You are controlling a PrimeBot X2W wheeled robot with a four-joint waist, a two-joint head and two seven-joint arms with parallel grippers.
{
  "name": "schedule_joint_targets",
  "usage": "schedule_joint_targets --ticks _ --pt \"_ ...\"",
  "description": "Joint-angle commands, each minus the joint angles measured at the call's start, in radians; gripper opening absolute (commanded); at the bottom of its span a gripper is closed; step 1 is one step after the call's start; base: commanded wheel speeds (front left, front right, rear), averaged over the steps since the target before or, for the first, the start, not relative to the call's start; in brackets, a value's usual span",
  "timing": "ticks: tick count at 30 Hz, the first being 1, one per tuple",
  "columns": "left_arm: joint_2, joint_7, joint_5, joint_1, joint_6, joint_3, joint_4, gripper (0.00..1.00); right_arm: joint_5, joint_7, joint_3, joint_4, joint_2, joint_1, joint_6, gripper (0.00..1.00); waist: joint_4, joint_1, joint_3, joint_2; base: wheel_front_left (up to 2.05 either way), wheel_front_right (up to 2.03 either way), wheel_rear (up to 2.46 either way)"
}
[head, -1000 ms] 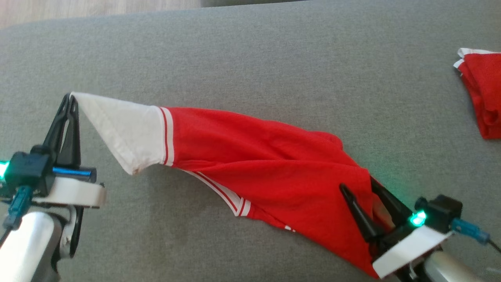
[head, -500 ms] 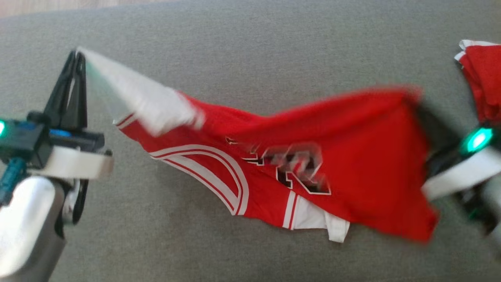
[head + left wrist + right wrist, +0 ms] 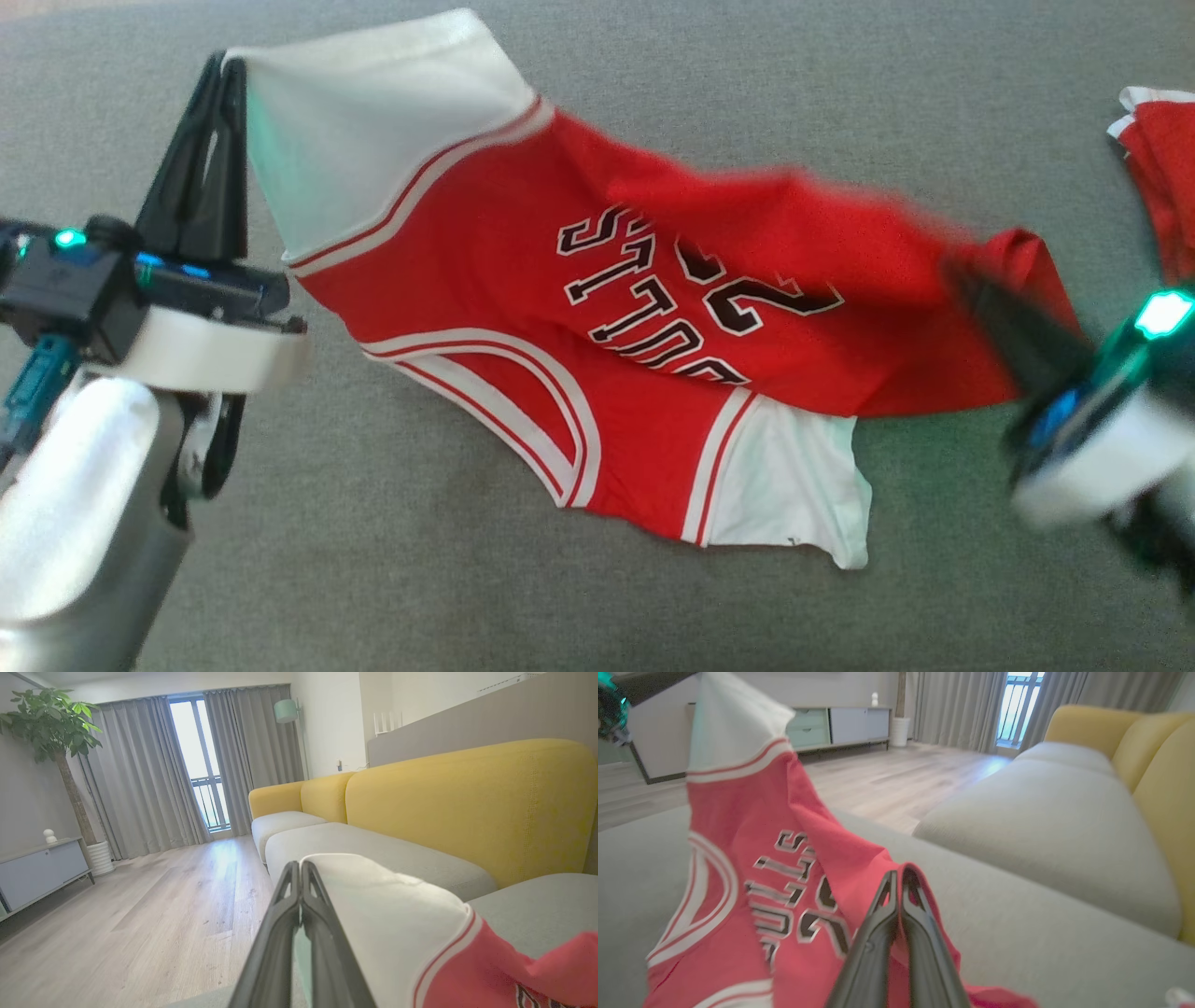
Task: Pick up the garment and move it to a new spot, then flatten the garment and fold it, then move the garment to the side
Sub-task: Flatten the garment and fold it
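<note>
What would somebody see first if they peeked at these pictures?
The big red and white jersey with black letters, stretched over the grey cushion in the middle of the head view. The left end effector pinches its white corner, and the right end effector pinches its red edge. In the left wrist view, a bright yellow sofa back stands out on the right.

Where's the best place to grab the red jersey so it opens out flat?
Hold the jersey by its two far ends, coming from each side: left gripper on the white corner, right gripper on the red edge. It sags between them, so pulling outward spreads it.
</note>
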Motion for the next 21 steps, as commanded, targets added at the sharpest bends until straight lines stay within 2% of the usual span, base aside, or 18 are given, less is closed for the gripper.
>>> schedule_joint_targets --ticks 1,5,6,7,8,14,21 --pt "0.037 -0.009 -0.006 -0.01 0.001 0.05 -0.021 0.0 -0.001 -0.006 0.023 -0.03 -0.021 0.047 -0.001 0.0 -0.001 0.0 0.0 0.0 0.0 0.0 0.0" --pt "0.047 -0.017 -0.022 0.025 0.008 0.062 -0.013 0.0 0.035 -0.006 0.121 -0.024 0.01 0.117 -0.001 0.0 -0.011 0.0 -0.007 0.0 0.0 0.0 0.0" --pt "0.049 -0.019 -0.025 0.031 0.008 0.064 -0.011 0.0 0.05 -0.006 0.143 -0.017 0.02 0.125 -0.001 0.19 -0.013 0.0 -0.01 0.0 0.0 0.0 0.0" --pt "0.049 -0.019 -0.025 0.031 0.008 0.064 -0.011 0.0 0.05 -0.006 0.143 -0.017 0.02 0.125 -0.001 0.19 -0.013 0.0 -0.01 0.0 0.0 0.0 0.0" --pt "0.05 -0.021 -0.028 0.037 0.009 0.066 -0.009 0.0 0.068 -0.006 0.163 -0.012 0.028 0.132 -0.001 1.0 -0.015 0.0 -0.014 0.0 0.0 0.0 0.0" --pt "0.052 -0.018 -0.032 0.056 0.022 0.065 -0.017 0.0 0.228 0.015 0.223 0.0 0.024 0.157 -0.001 1.0 -0.022 0.0 -0.025 0.0 0.0 0.0 0.0" --pt "0.051 -0.024 -0.031 0.05 0.021 0.058 -0.015 0.0 0.446 0.017 0.124 -0.019 -0.043 0.181 -0.001 1.0 -0.02 0.0 -0.026 0.0 0.0 0.0 0.0"
